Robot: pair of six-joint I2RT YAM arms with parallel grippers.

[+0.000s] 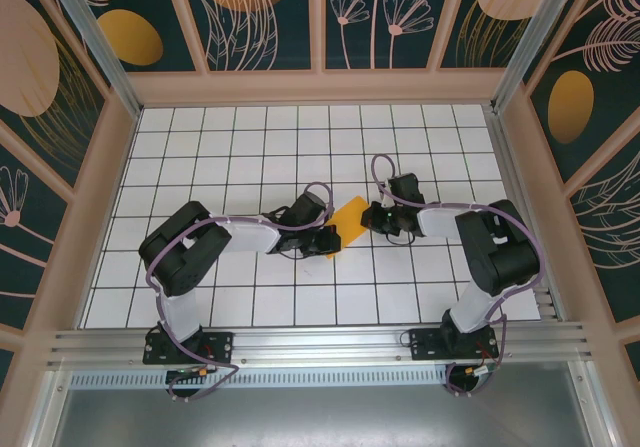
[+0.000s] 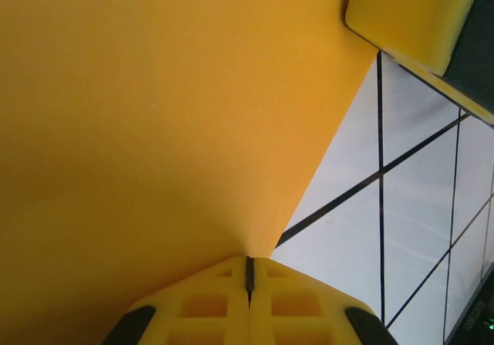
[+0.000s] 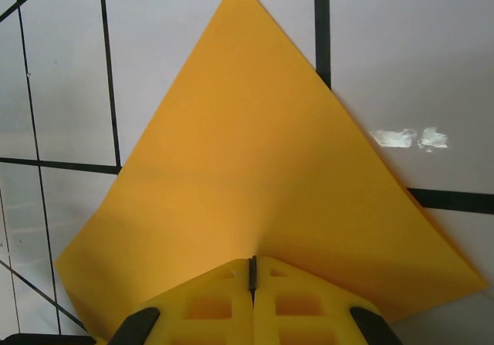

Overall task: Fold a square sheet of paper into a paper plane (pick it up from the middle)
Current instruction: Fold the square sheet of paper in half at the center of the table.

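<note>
Sheet of paper, orange-yellow and doubled over, was at the middle of the gridded table. The left gripper clenched its edge at eight o'clock, and the right gripper clenched it at three o'clock.

The sheet of paper is a plain orange-yellow. The table is white, ruled into squares by thin black lines. The walls are dark teal with orange ovals and pale pink plant outlines (leaves, stalks, flowers). The left arm and right arm are black and white with lilac cables. The fingers look yellow.
</note>
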